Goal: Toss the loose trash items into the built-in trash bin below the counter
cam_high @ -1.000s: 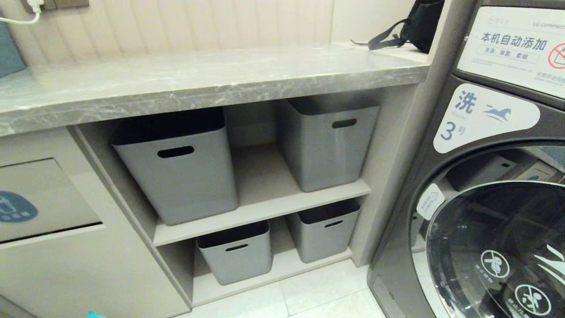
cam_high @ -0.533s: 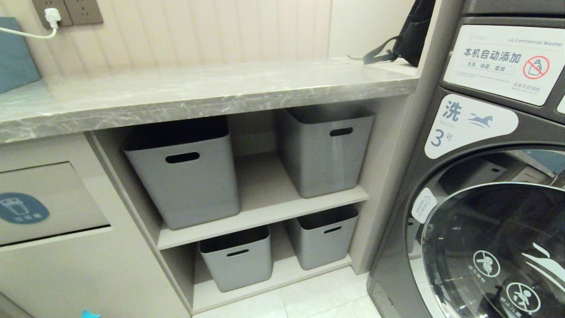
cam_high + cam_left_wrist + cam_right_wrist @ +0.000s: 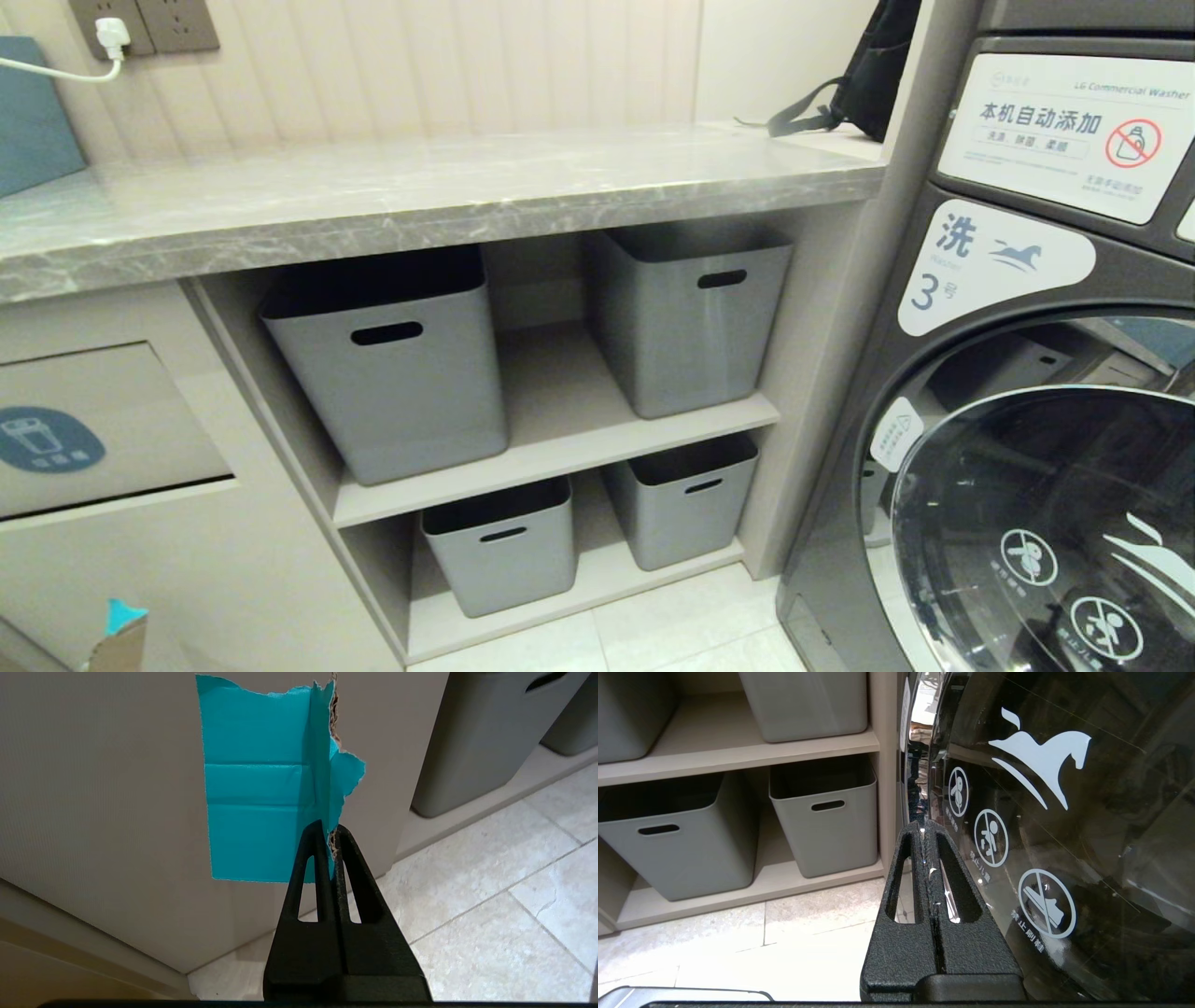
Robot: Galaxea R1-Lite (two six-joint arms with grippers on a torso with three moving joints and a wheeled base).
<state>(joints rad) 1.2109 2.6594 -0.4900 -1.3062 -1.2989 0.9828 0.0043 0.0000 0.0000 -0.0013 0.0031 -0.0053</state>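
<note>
A laundry room: numbered commercial washer (image 3: 1036, 420) beside storage shelving (image 3: 560, 448).

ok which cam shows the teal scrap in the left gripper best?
Left wrist view: the teal cardboard scrap fills mid-frame, pinched at its torn edge by the shut left gripper. Head view catches only a teal corner at the bottom-left edge. Right wrist view shows none of it.

A teal piece (image 3: 261, 788), a grey white-veined counter (image 3: 420, 201), grey boxes (image 3: 392, 364) and a blue sticker (image 3: 49, 439) are seen.
</note>
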